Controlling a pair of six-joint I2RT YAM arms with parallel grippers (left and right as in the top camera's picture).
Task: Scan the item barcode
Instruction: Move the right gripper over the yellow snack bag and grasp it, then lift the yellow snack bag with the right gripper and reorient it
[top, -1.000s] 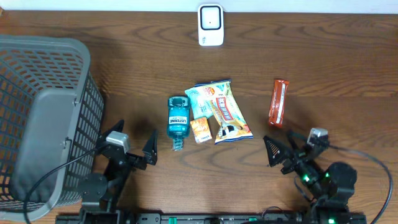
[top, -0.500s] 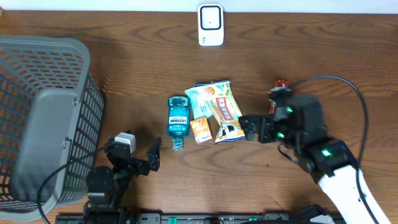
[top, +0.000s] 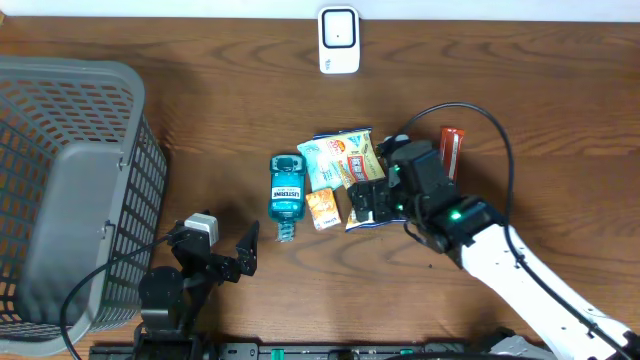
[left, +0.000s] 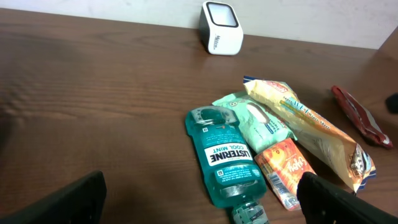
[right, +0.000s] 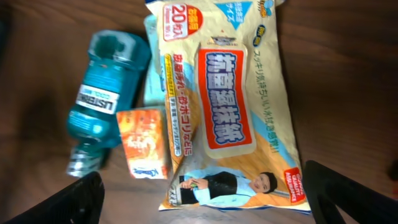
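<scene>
Right gripper (top: 370, 203): jaws spread wide, nothing between them, poised directly over the near end of the yellow wipes pack (top: 356, 160). Cannot tell if it touches the pack. The pack lies flat on the tabletop (top: 520, 90), printed face up. No barcode shows on it in any view.

Crowding around that gripper:
- Orange carton (top: 322, 208) just to its left, against the pack's edge.
- Teal Listerine bottle (top: 286, 190) on its side just beyond the carton, cap toward the robot.
- Pale green packet (top: 320, 155) ahead and left, partly under the pack.
- Red snack bar (top: 451, 160) ahead and right, apart from the cluster, partly behind the arm.
- White scanner (top: 339, 40) well ahead at the tabletop's far edge, upright, with open wood between it and the pack.

Left gripper (top: 215, 245): also wide open and empty, low at the robot's edge. The bottle's cap is just ahead and right of it, the grey mesh basket (top: 110, 110) to its left.

Views: overhead hides the pack's near end under the right gripper. The right wrist camera shows the pack whole, a fingertip at either side. Both the overhead and left wrist cameras show the scanner's dark top window.
</scene>
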